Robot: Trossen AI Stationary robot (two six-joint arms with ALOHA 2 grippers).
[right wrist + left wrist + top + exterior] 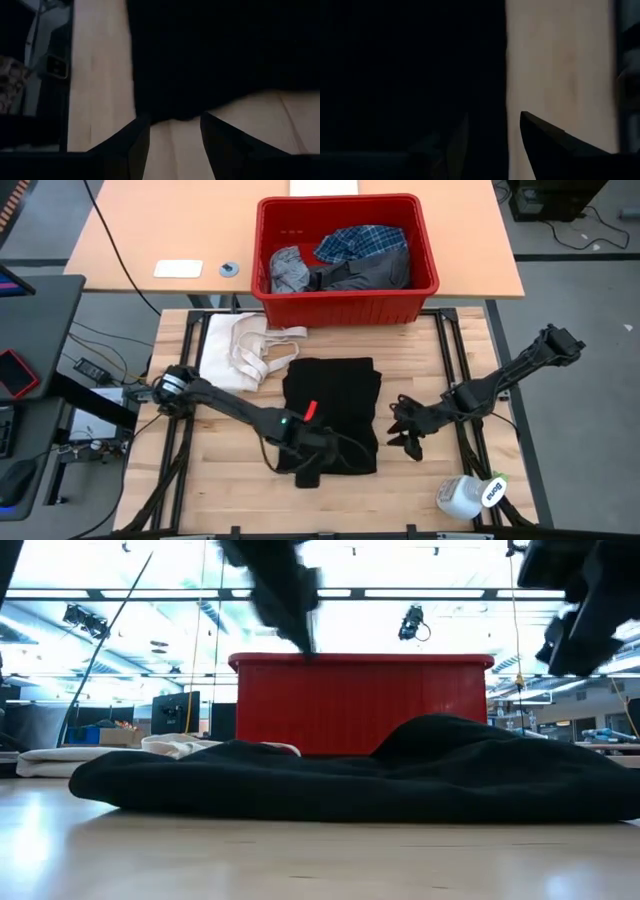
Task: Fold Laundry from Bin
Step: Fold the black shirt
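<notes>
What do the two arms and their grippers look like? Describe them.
Both arms are dark, jointed and slender. The left arm has a silvery round joint near its base, a small green light and a red tab near the left gripper. The right arm is plain black down to the right gripper.

The tabletop [220, 490] is light wood on a black frame. Behind it stands an orange desk [180, 230]. The floor [570, 290] is grey. Long ceiling lights [130, 593] shine in the room.
</notes>
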